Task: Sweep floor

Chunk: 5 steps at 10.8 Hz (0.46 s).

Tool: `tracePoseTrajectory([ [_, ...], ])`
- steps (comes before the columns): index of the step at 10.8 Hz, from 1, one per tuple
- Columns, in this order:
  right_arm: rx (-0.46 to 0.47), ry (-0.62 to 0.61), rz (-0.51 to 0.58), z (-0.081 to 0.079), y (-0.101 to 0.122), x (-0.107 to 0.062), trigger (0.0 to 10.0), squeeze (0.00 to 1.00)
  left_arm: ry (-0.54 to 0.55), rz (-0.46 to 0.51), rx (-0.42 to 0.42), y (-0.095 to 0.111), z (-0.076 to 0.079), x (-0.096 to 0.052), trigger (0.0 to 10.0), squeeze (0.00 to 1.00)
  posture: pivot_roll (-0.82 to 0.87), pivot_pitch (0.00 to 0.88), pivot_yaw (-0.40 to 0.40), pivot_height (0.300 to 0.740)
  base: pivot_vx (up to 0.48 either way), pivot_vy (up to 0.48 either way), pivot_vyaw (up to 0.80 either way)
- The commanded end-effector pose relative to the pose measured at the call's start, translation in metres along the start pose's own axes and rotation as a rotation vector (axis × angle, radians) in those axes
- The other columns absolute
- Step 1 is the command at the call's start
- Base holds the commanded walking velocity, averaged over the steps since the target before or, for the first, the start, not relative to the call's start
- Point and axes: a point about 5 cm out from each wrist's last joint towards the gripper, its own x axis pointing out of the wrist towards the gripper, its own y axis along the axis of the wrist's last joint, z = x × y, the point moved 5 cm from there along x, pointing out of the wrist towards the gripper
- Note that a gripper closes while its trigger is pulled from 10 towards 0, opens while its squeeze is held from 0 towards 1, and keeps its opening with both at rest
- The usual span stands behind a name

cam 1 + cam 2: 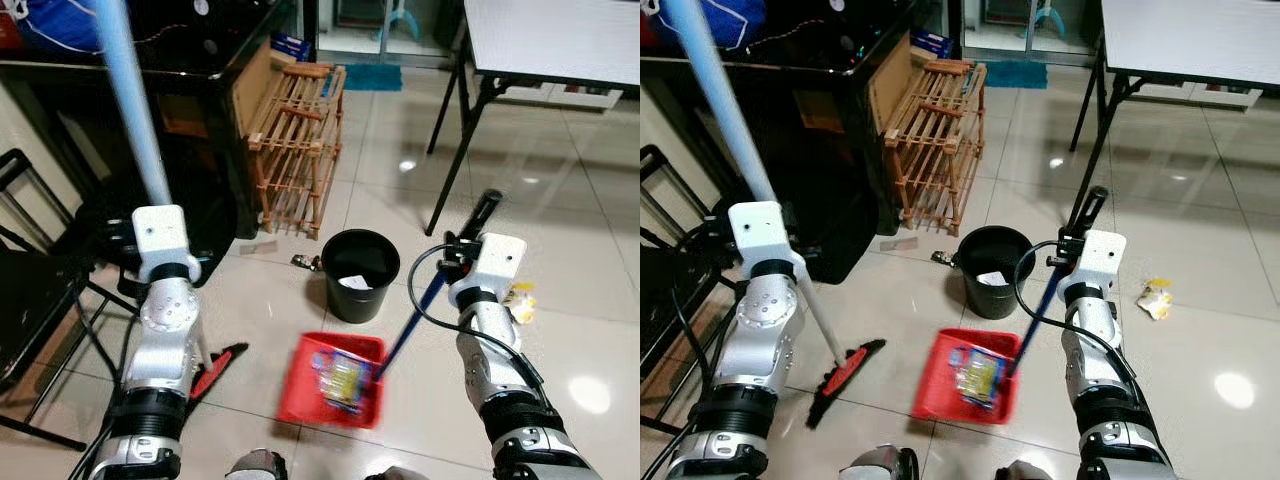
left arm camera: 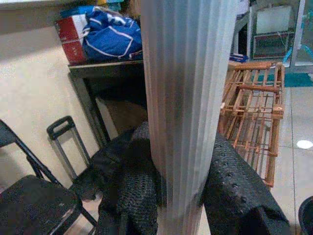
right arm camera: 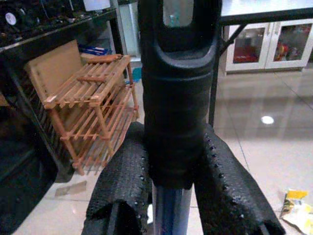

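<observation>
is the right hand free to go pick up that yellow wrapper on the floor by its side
Probably not as things stand. The right hand is shut on the dustpan handle, with the red dustpan holding litter. The yellow wrapper lies on open floor to its right, nothing blocking it.

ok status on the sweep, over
Left claw shut on broom handle, right claw shut on dustpan handle. Wrapper in red dustpan, yellow wrapper loose on floor. Black bin just ahead.
</observation>
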Motion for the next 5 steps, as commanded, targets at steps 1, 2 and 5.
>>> tracePoseTrajectory([
  [1, -0.001, 0.002, 0.036, 0.0017, 0.0113, 0.0040, 10.0, 0.00, 0.002, 0.008, 0.006, 0.0026, 0.0014, 0.0006, 10.0, 0.00, 0.00, 0.076, 0.025, 0.740, 0.000, -0.315, 0.76],
  [2, -0.005, 0.008, 0.041, 0.0006, 0.0122, 0.0038, 10.0, 0.00, 0.004, 0.006, 0.006, 0.0023, 0.0013, 0.0004, 10.0, 0.00, 0.00, 0.076, 0.025, 0.740, 0.000, -0.315, 0.80],
  [5, -0.010, 0.012, 0.038, 0.0005, 0.0116, 0.0036, 10.0, 0.00, 0.005, 0.006, 0.005, 0.0021, 0.0015, 0.0002, 10.0, 0.00, 0.00, 0.075, 0.024, 0.740, 0.000, -0.311, 0.80],
])
